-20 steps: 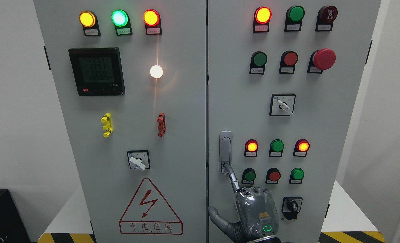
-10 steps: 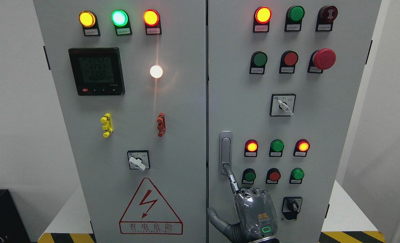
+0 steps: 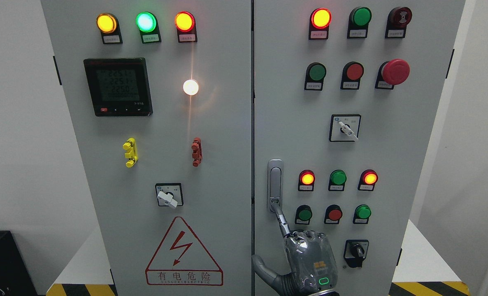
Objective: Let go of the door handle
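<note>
Door handle [image 3: 275, 185] stands upright near the left edge of the cabinet's right door [image 3: 412, 135]. The right hand [image 3: 307, 261] points one straight finger at its lower end, tip touching; the other fingers [image 3: 310, 236] are curled, holding nothing.

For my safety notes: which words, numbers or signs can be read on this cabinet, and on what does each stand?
"有电危险": under the lightning bolt on the red warning triangle, left door.
Small Latin line beneath it: ends in "ELECTRIC", the rest too blurred.
Meter display digits: unclear.
Small labels under the lamps and buttons: too small.
Selector switch plate marks: too small.
</note>
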Available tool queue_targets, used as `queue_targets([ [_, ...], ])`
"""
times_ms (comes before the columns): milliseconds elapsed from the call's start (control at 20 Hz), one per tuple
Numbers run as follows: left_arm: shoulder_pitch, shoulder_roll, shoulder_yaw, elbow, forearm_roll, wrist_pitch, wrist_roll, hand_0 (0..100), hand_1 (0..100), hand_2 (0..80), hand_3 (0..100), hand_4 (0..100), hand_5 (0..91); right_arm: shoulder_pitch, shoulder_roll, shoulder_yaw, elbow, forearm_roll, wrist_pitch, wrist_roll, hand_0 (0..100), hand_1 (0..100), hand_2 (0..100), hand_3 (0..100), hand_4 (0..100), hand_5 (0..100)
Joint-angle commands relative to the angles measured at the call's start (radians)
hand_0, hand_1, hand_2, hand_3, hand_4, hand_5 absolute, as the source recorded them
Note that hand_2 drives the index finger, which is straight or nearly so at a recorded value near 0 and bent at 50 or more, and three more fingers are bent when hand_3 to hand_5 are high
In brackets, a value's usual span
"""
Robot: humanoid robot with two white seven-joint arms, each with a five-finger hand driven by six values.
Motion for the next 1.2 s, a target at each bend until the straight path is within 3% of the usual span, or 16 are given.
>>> queue_targets([
  [0, -0.026, 0.0, 0.0, 0.029, -0.001, 0.0, 0.0, 12, 56, 0.0, 0, 0, 0.0, 0.003, -0.002, -0.002, 0.031, 0.0, 0.002, 0.0, 20, 28, 5, 100, 100, 100],
  [1152, -0.028, 0.0, 0.0, 0.029, 0.001, 0.0, 0.0, 12, 56, 0.0, 0, 0, 0.0, 0.013, -0.009, -0.003, 0.019, -0.008, -0.001, 0.0, 20, 28, 5, 100, 100, 100],
])
